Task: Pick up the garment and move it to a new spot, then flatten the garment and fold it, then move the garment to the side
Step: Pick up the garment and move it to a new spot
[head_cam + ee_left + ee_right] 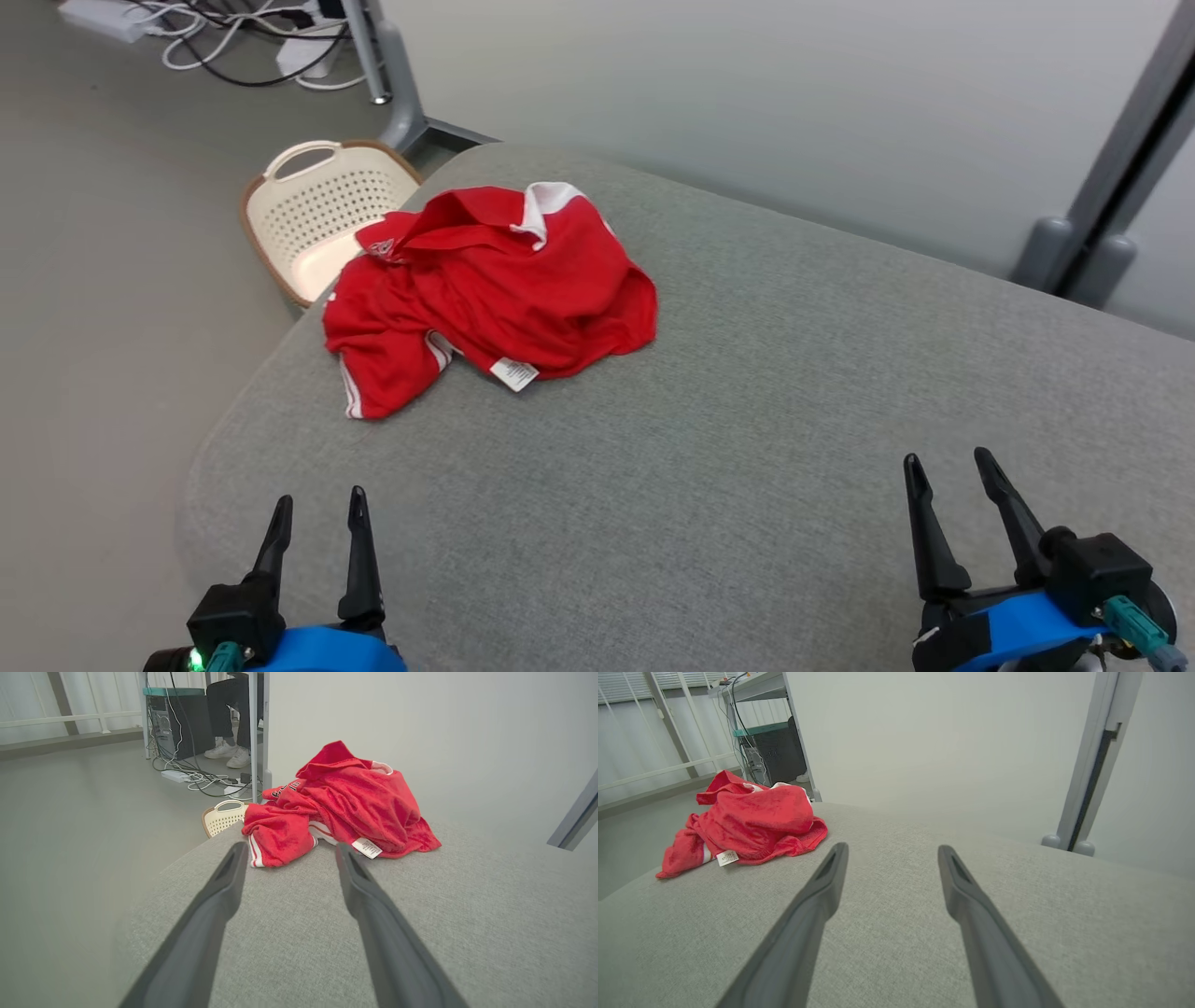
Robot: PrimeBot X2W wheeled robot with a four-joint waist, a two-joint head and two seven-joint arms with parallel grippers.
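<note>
Two released: left claw [319,499], right claw [948,459] are hovering off shirt [523,289]; left wrist view is catching shoes [231,755] behind basket [223,817].

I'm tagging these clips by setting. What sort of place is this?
Probably a lab or office test area, not a home: pale partition panels, a computer tower and loose cables on the floor, beside a grey padded surface holding a red garment.

Here's the left gripper [318,509] — two long, dark, tapering fingers on a blocky black housing, a bright blue wrap behind it, and a green light [195,660] glowing beside a teal plug. The right gripper [950,467] matches: slim matte fingers grooved near the tips, blue band, teal connector [1134,627].
</note>
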